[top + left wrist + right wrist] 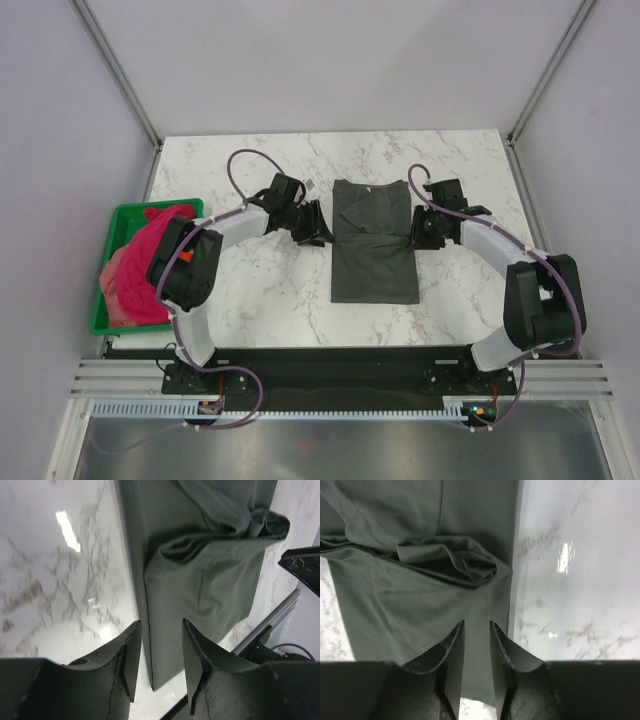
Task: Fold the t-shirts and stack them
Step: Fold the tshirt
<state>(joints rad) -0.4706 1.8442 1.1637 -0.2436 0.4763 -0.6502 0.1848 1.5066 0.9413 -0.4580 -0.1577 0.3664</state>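
The dark charcoal t-shirt (372, 240) lies flat mid-table, folded into a long strip with sleeves bunched across its middle. It also shows in the left wrist view (210, 580) and the right wrist view (420, 580). My left gripper (314, 230) is open and empty at the shirt's left edge, jaws over that edge (161, 622). My right gripper (423, 230) is open and empty at the shirt's right edge, jaws narrowly apart above the cloth (477, 623). The magenta-pink t-shirt (150, 245) and the salmon-pink t-shirt (122, 285) lie crumpled in the bin.
A green plastic bin (105, 325) stands at the table's left edge beside the left arm. The white marble table (270, 290) is walled at the back and both sides. The arm bases sit along the near edge.
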